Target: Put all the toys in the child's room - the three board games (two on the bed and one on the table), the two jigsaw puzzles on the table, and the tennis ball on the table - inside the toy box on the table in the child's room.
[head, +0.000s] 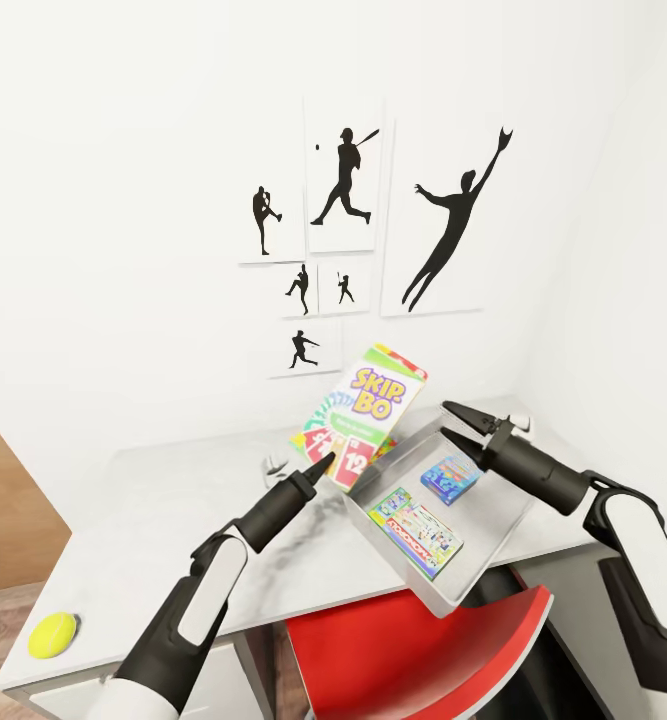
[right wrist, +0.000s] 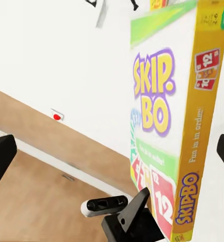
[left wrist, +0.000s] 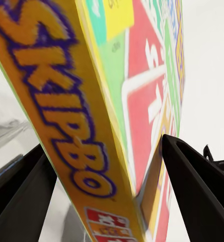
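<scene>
Left gripper (head: 318, 462) is lifting the Skip-Bo box (head: 369, 412).
Its jaws are squeezing the box; right gripper (head: 460, 419) jaws are spread, above the toy box (head: 493, 530).

1. All three renders are brightly and evenly lit; no lamp or window is shown, so the light's source cannot be told.
2. The white wall (head: 123, 200) is nearly washed out, with only faint shading toward the corner.
3. Soft, weak shadows are cast on the table (head: 143, 520); a darker shadow is seen beneath the toy box (head: 503, 545).
4. In the left wrist view the Skip-Bo box (left wrist: 86, 116) is rendered blurred, its lettering smeared by closeness.
5. In the right wrist view its print is seen sharp, while the floor behind is slightly soft.
6. Straight edges are stretched by wide-angle perspective.
</scene>
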